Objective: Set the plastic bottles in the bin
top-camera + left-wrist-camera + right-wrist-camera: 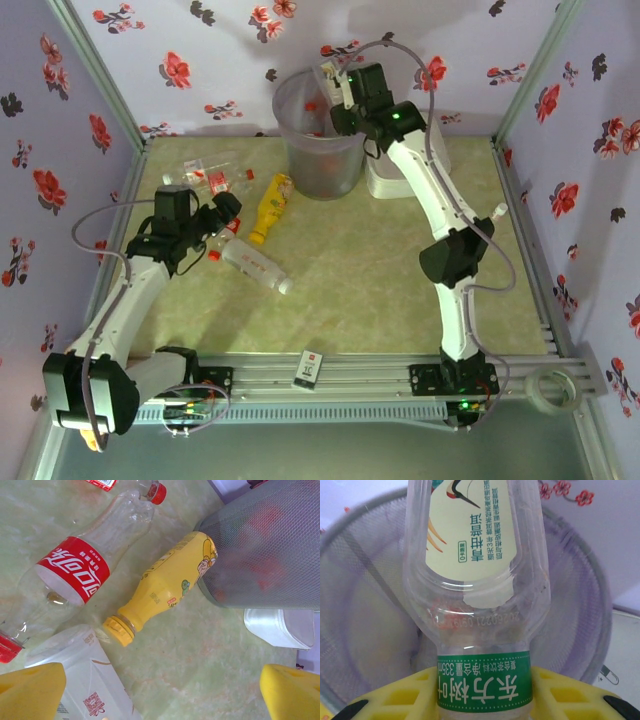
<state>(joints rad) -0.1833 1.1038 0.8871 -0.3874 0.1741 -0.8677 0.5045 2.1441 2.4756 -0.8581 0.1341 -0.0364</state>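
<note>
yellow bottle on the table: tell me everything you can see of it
The yellow bottle is opaque yellow plastic, wide in the body and narrowing to a neck with a ribbed yellow cap on it. A printed label with cartoon figures wraps its wide half. It lies on its side on the pale green table, cap toward the near edge, base toward the bin. The base sits right at the bin's wall; whether they touch cannot be told. Nothing rests on it.
</note>
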